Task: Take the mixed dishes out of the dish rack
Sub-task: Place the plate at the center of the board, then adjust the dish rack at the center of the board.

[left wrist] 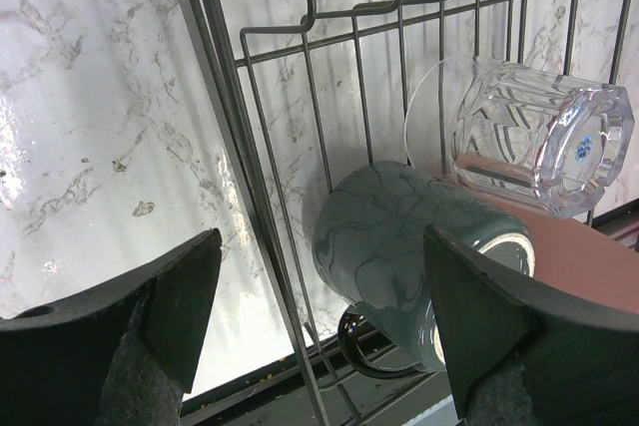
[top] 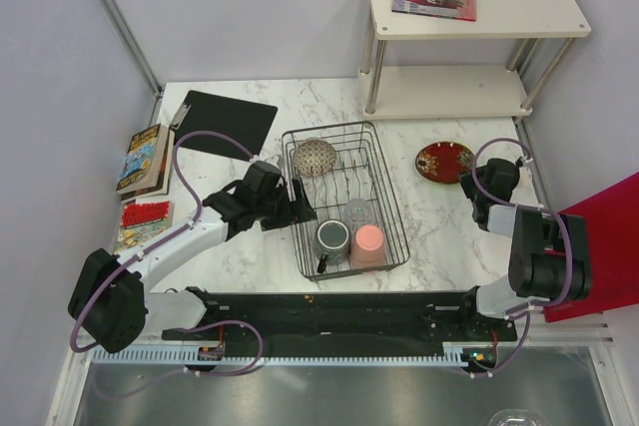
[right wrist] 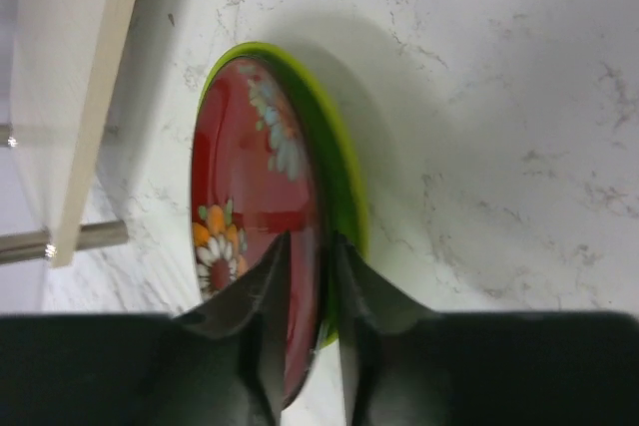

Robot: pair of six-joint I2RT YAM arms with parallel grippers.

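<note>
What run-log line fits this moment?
left gripper: open, at black wire dish rack | right gripper: opening at red patterned plate atop lime-green plate

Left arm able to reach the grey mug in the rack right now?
Probably yes. The left gripper is open at the left wall of the dish rack, the dark grey mug just inside. That wire wall stands between its fingers, and the clear glass crowds the mug.
</note>
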